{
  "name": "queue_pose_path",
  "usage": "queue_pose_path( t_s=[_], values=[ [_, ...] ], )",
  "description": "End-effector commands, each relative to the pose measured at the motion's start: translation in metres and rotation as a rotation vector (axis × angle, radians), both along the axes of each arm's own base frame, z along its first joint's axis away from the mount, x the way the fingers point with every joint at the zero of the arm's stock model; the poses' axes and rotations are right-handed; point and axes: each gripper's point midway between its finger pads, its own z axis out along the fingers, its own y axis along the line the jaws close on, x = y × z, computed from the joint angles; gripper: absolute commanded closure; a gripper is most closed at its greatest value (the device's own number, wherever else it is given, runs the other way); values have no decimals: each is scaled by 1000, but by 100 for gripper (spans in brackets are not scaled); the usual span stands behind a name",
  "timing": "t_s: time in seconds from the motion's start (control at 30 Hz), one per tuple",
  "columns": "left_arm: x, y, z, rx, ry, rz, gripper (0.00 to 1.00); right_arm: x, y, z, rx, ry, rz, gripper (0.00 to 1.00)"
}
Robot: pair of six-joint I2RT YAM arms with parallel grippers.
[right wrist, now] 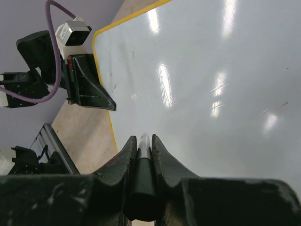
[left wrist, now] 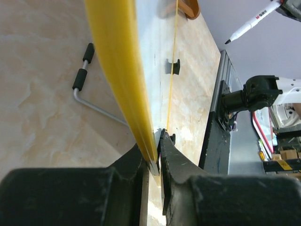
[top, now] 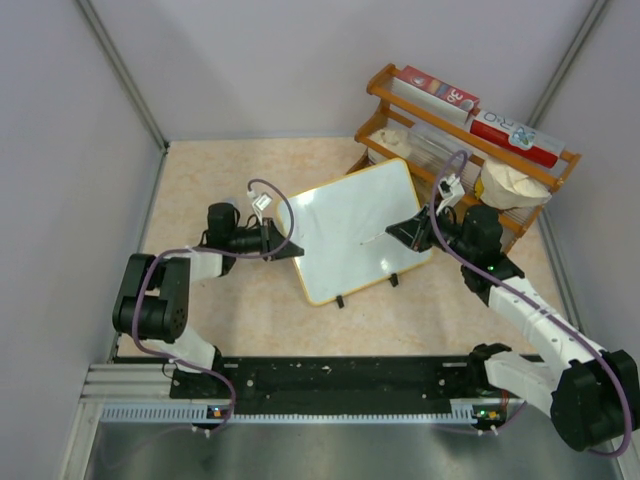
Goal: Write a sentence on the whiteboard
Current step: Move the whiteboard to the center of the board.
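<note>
The whiteboard [top: 350, 225], glossy white with rounded corners and a thin yellow rim, is set on the beige marbled desk [top: 220, 180] just in front of the wooden rack [top: 377, 88]. Its long axis is slanted, with the rack-side end farther back. The rim farthest from the rack is clamped by the left hand [top: 290, 248]. A black-and-white marker [right wrist: 142, 179] is gripped in the right hand [top: 398, 230] over the board's white face.

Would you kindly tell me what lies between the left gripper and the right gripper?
Only the glossy white face of the whiteboard, as the top view shows.
</note>
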Motion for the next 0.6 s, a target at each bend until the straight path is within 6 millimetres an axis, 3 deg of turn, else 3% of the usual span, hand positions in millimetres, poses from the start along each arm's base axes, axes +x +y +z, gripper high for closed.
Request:
queue_pose_path(
  t_s=[0.0, 0.33, 0.57],
  values=[
    [-25, -11, -27, 76, 24, -85, 100, 8, 4, 37, 31, -108, 10, 100],
    [-49, -35, -25, 63, 21, -226, 100, 8, 2, 41, 28, -117, 5, 100],
    [-55, -48, -21, 53, 10, -298, 100, 4, 3, 49, 37, -150, 20, 100]
  ],
)
